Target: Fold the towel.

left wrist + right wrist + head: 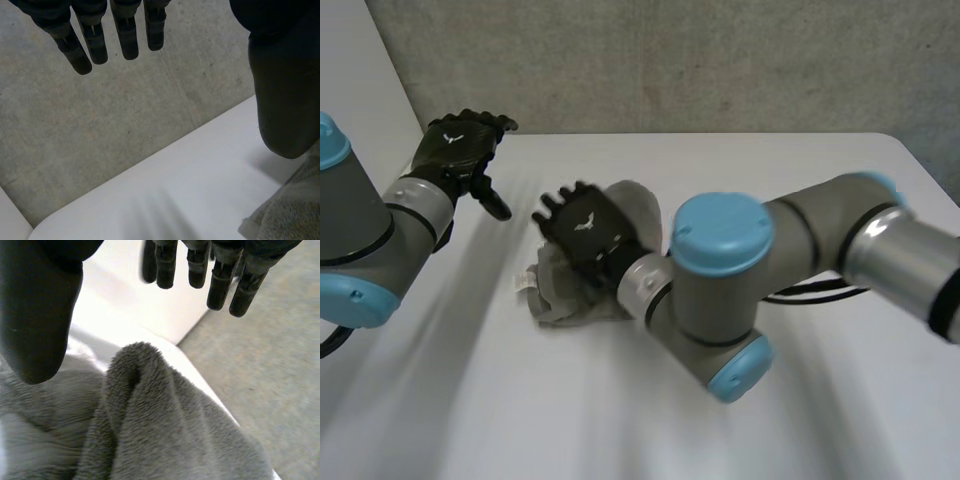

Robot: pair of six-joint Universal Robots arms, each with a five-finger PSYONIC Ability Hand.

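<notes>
A grey towel [563, 300] lies bunched up in the middle of the white table [470, 400], with a small white label [520, 283] at its left edge. My right hand [585, 232] hovers over the bunch with its fingers straight and apart. In the right wrist view the towel [165, 435] rises in a thick fold under the palm, and the thumb [40, 315] and fingers [220, 275] stand clear of it. My left hand [460, 145] is open above the table's far left corner, away from the towel. Beside its thumb [285, 90] a towel edge [295, 210] shows.
The right arm's elbow [720, 270] reaches across the table's middle, close to the towel. A grey concrete wall stands beyond the far table edge. A white wall [360, 80] stands at the left.
</notes>
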